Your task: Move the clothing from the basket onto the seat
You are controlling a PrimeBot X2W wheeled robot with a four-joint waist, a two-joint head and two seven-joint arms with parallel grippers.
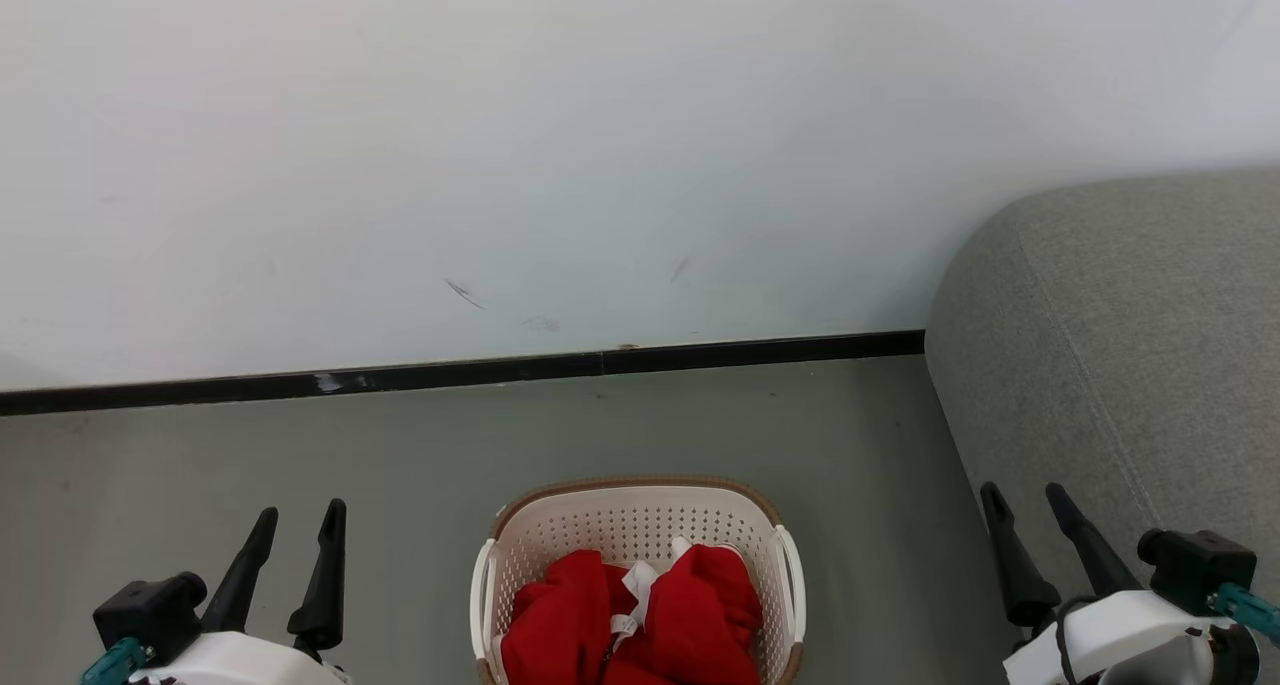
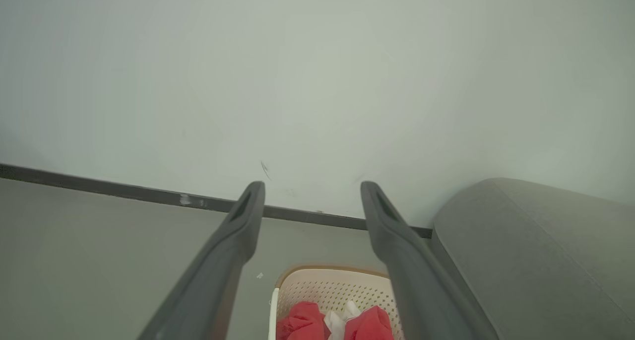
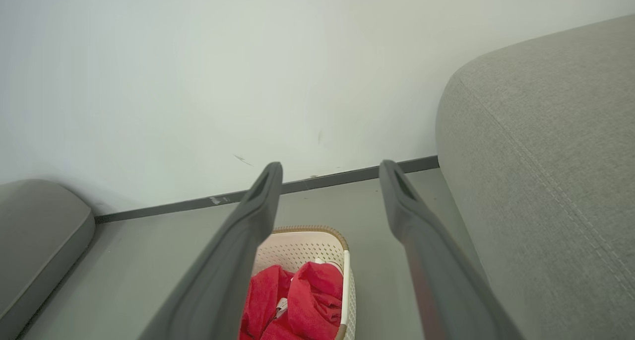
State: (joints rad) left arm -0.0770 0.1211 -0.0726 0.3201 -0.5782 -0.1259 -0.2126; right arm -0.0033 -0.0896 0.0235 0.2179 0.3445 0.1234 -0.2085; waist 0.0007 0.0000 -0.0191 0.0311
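The clothing [image 1: 570, 615] is bright red and crumpled, with white labels showing between its folds. It lies heaped in the basket [image 1: 630, 523], a cream perforated tub with a brown rim, standing on the floor [image 1: 400, 445] near the robot. The grey seat [image 1: 1130, 365] stands to the right. The left gripper [image 1: 302, 510] hovers left of the basket and the right gripper [image 1: 1022, 488] right of it, beside the seat. Both point toward the far wall, fingers apart and holding nothing.

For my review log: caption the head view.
Open left gripper and open right gripper flank the basket of red clothing; seat at right.
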